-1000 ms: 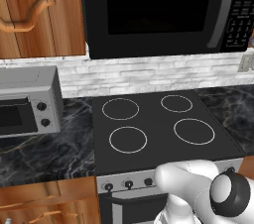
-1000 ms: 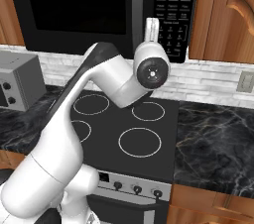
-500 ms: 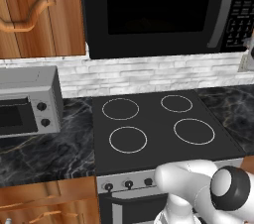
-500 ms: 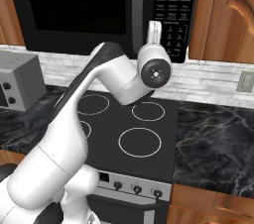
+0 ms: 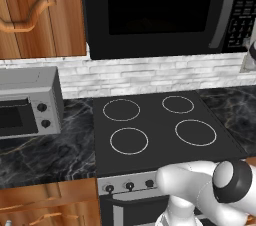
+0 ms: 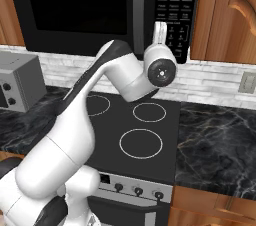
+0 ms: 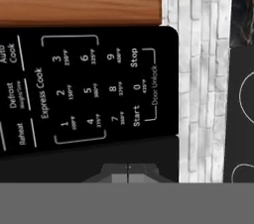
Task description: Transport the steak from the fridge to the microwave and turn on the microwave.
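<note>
The microwave (image 6: 95, 12) fills the upper part of the right base view, its dark window door shut and its curved grey handle (image 6: 138, 7) running down just left of the keypad (image 6: 174, 10) at the upper centre-right of the frame. The white arm (image 6: 75, 135) rises from the lower left of that view, bends over the black stove top (image 6: 145, 120) and lifts its hand to the lower edge of the keypad, where the claw (image 6: 159, 29) points up at the buttons. In the hand view, which is rolled on its side, the keypad (image 7: 89, 89) sits across the middle of the frame with the Start and Stop buttons readable near its right end; the claw (image 7: 129, 172) shows at the bottom centre with its two tips pressed together and nothing between them, just short of the panel's dark edge. In the left base view the microwave (image 5: 160, 12) spans the top centre and right, a silver toaster oven (image 5: 27, 102) stands on the dark marble counter (image 5: 47, 152) at the left, and wooden cabinet doors (image 5: 40, 12) hang at the upper left.
</note>
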### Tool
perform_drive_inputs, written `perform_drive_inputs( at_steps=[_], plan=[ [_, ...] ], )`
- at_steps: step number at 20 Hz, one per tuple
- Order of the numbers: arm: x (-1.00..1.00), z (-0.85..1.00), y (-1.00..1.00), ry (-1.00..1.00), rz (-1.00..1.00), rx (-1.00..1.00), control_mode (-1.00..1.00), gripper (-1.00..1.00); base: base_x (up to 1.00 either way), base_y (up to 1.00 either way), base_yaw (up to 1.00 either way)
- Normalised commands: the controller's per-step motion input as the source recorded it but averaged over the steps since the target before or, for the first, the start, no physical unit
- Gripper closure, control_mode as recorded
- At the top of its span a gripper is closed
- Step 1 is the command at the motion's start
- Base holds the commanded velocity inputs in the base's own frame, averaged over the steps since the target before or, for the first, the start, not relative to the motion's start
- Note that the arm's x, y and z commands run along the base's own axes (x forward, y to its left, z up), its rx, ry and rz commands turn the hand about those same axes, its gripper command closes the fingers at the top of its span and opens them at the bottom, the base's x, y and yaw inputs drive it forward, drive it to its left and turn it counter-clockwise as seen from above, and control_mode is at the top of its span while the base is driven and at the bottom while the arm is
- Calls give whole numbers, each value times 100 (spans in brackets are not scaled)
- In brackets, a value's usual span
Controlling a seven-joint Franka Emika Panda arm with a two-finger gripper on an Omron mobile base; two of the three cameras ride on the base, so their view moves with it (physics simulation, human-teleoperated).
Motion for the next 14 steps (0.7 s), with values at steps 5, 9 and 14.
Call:
perform_drive_inputs(
  at_steps=[5,9,14],
  plan=[
    [22,-9,-7,0,0,0,-100,100,0,0,0],
    [19,-11,-6,0,0,0,-100,100,0,0,0],
    [15,-11,-2,0,0,0,-100,100,0,0,0]
  ],
)
